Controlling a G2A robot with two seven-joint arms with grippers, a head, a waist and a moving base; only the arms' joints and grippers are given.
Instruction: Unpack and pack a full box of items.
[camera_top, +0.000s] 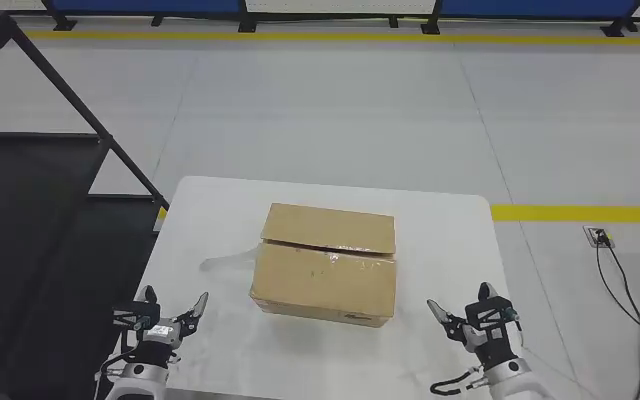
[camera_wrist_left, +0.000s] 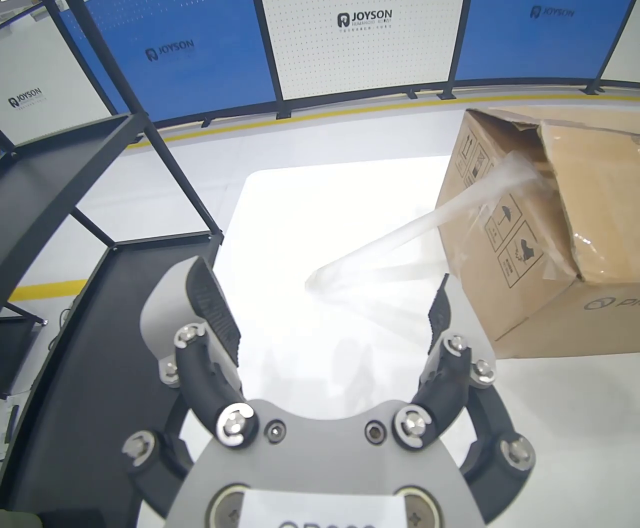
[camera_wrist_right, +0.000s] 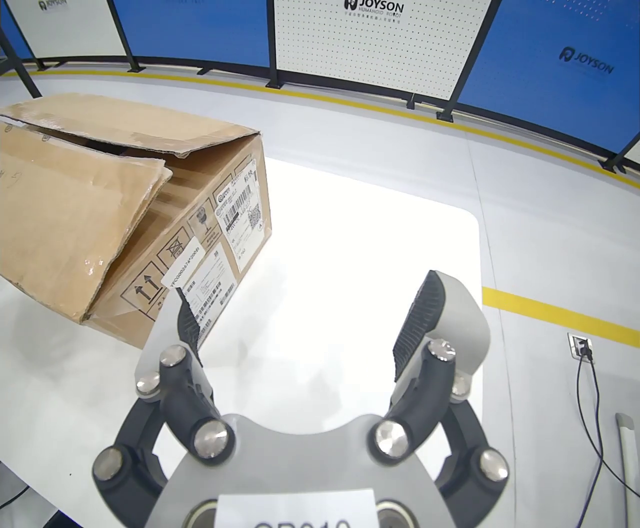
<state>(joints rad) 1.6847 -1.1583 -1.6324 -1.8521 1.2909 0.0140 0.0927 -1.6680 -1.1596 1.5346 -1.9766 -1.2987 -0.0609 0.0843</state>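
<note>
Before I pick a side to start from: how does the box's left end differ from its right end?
On the cardboard box, the left end bears only printed handling symbols, while the right end also carries white barcode labels. A loose strip of clear tape trails from the left end onto the table; nothing hangs off the right end. Both are brown cardboard walls standing upright.

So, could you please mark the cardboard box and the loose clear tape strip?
cardboard box (camera_top: 330, 225), top view, its far top flap.
clear tape strip (camera_wrist_left: 415, 227), left wrist view, its middle.
</note>
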